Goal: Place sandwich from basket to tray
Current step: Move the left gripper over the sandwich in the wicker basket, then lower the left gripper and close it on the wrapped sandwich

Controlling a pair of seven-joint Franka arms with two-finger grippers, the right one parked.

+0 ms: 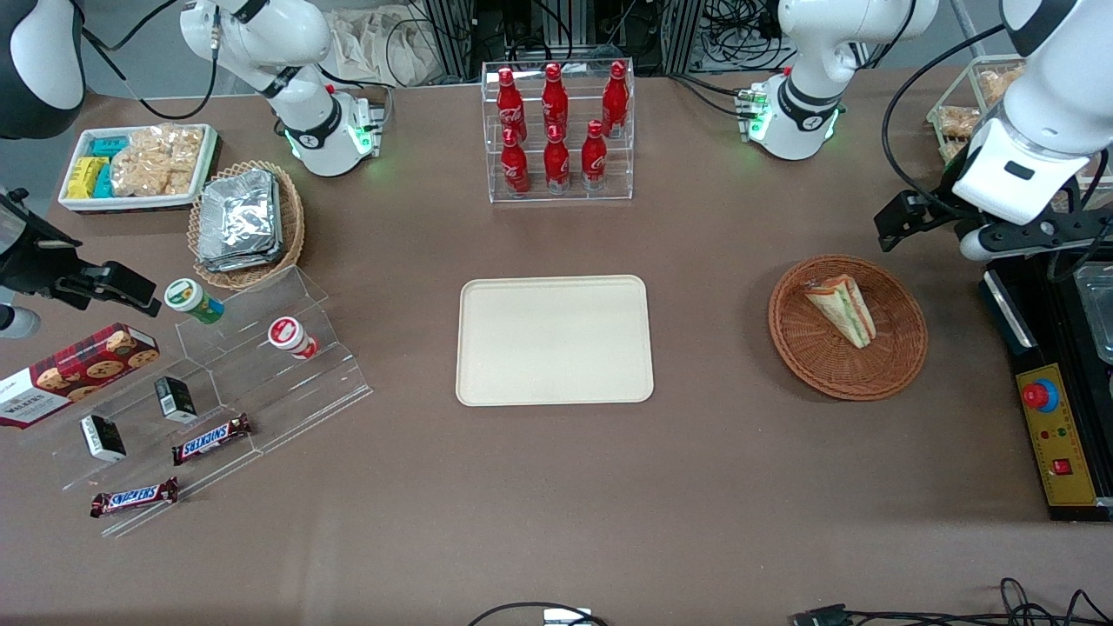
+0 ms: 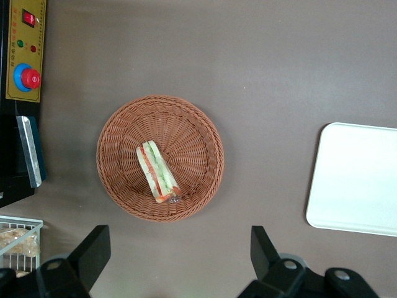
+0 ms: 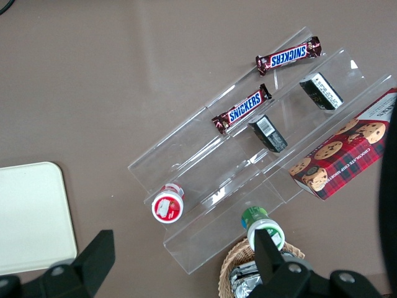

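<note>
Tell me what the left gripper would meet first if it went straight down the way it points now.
Probably the basket; the open gripper looks offset from the sandwich, though depth is unclear.

My left arm (image 1: 1048,104): glossy white rounded shells, black joint bands, black cables looping off the wrist. Its base (image 1: 796,117) is white with a green light ring. End effector (image 2: 180,261) has two matte black wedge fingers, spread apart.
</note>
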